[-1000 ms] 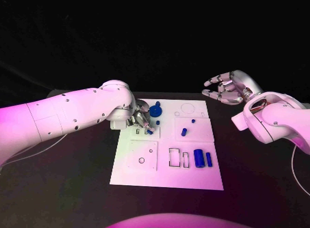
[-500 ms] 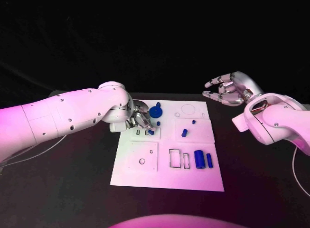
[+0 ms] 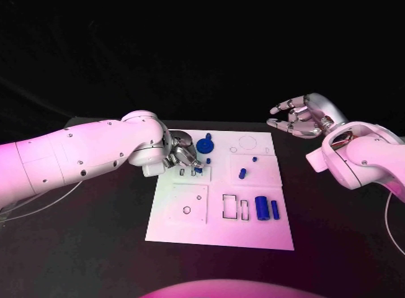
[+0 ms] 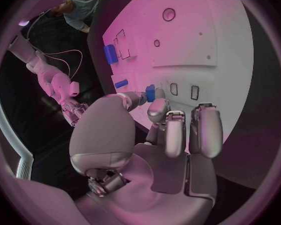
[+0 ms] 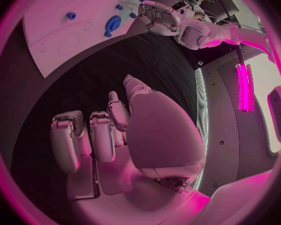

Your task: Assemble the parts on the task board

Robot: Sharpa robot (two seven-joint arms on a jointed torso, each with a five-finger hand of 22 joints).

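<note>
— How many blue parts can be counted on the task board [image 3: 256,233]?

— Seven are seen in the head view: a round blue part with a stub [image 3: 205,145] just beyond the left hand's fingertips, one small blue piece [image 4: 150,92] pinched between the left hand's thumb and a finger, three short pegs [image 3: 242,172] near the board's middle, and two blue cylinders [image 3: 267,208] lying side by side nearer the robot, well apart from both hands.

— How are the two hands held?

— The left hand [image 3: 182,156] is lowered over the board's far left part, its other fingers laid close together. The right hand [image 3: 296,119] is raised off the board's far right corner, fingers loosely curled and apart, nothing held.
</note>
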